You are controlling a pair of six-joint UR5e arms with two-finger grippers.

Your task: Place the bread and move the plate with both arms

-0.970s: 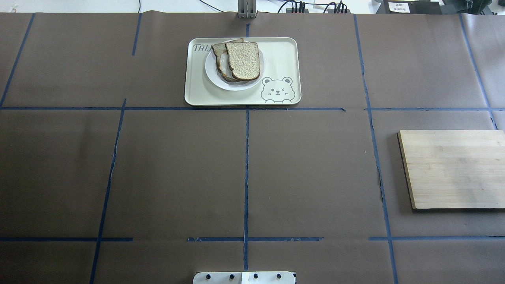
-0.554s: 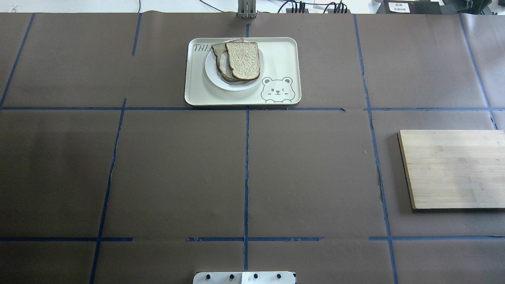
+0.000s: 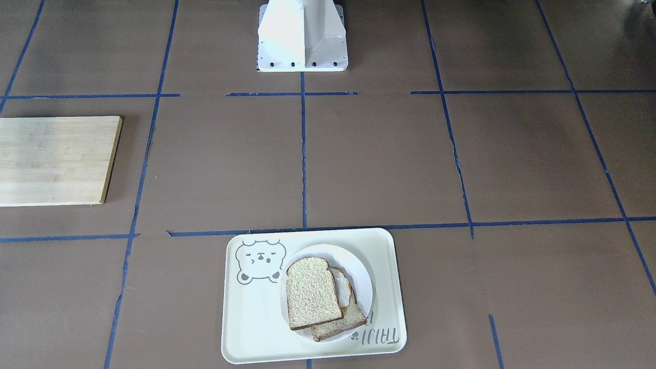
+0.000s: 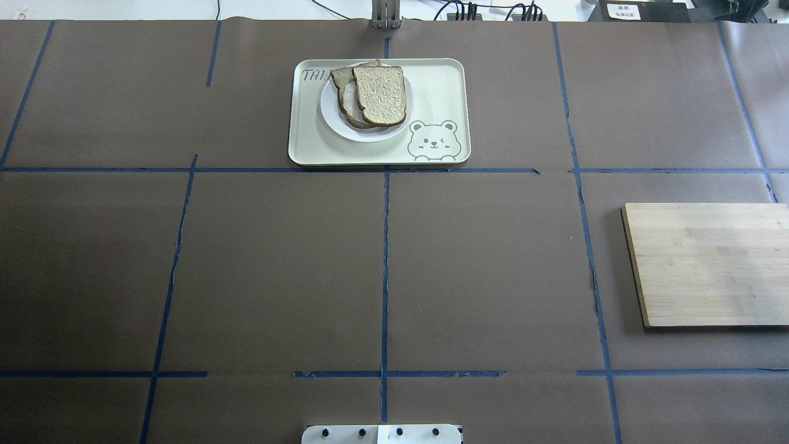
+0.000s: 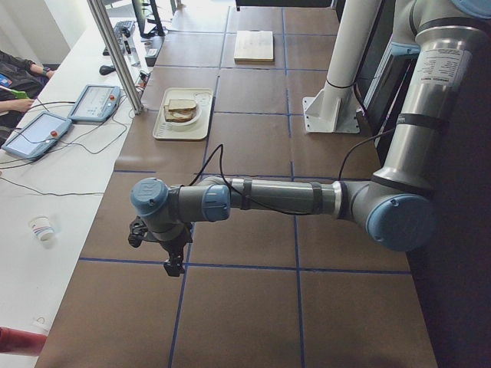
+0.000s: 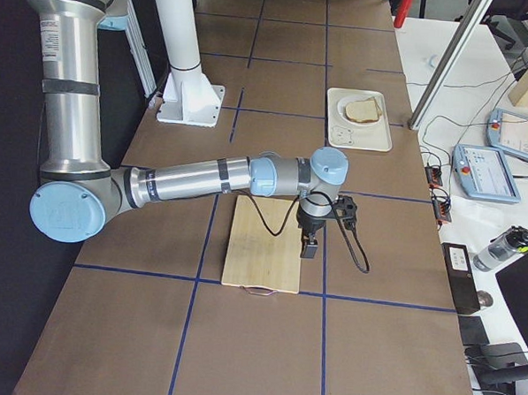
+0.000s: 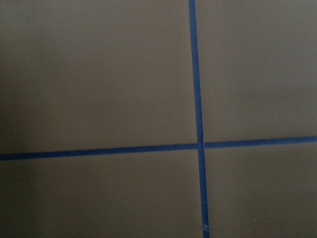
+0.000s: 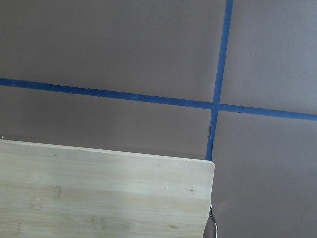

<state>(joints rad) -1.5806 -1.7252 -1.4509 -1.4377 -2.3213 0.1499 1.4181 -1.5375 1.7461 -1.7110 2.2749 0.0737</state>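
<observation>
The plain bread slice lies on top of a second slice and partly covers it. Both rest on the white plate, which sits on the cream bear tray at the table's far middle. Neither arm shows in the overhead or front views. My left gripper hangs over bare table far from the tray. My right gripper hangs over the edge of the wooden board. I cannot tell whether either is open or shut.
The wooden board lies on the right side of the table. The white pedestal base stands at the near middle edge. Blue tape lines cross the brown table cover.
</observation>
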